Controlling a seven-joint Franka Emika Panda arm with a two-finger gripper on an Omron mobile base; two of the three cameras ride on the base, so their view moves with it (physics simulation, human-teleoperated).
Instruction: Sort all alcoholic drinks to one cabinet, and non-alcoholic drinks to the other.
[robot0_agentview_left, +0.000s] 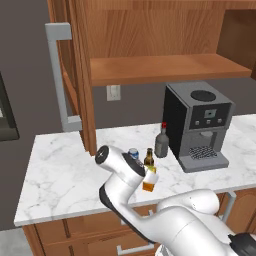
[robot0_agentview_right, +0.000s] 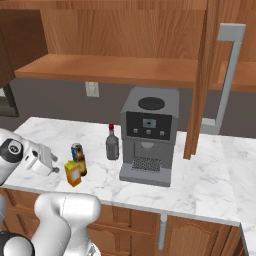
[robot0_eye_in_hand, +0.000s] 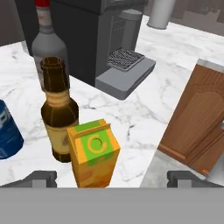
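The yellow-orange juice carton (robot0_eye_in_hand: 92, 153) with a green top stands closest, just ahead of my open gripper (robot0_eye_in_hand: 113, 180) and a little left of its middle; neither finger touches it. Directly behind the carton is the slim brown beer bottle (robot0_eye_in_hand: 59, 113) with a yellow label. The blue soda can (robot0_eye_in_hand: 6, 131) is at the left edge, and the grey bottle (robot0_eye_in_hand: 46, 43) with a red cap stands farther back. From the right base view, my gripper (robot0_agentview_right: 54, 166) is left of the carton (robot0_agentview_right: 73, 173), the beer bottle (robot0_agentview_right: 81, 162), the can (robot0_agentview_right: 76, 149) and the grey bottle (robot0_agentview_right: 112, 143).
A dark coffee machine (robot0_agentview_left: 197, 125) stands on the marble counter (robot0_agentview_left: 60, 175) to the right of the drinks. Above is an open wall cabinet with a wooden shelf (robot0_agentview_left: 165, 67), its door (robot0_agentview_left: 80, 75) swung out with a grey handle (robot0_agentview_left: 60, 75). Base cabinet fronts (robot0_eye_in_hand: 192, 122) lie below the counter edge.
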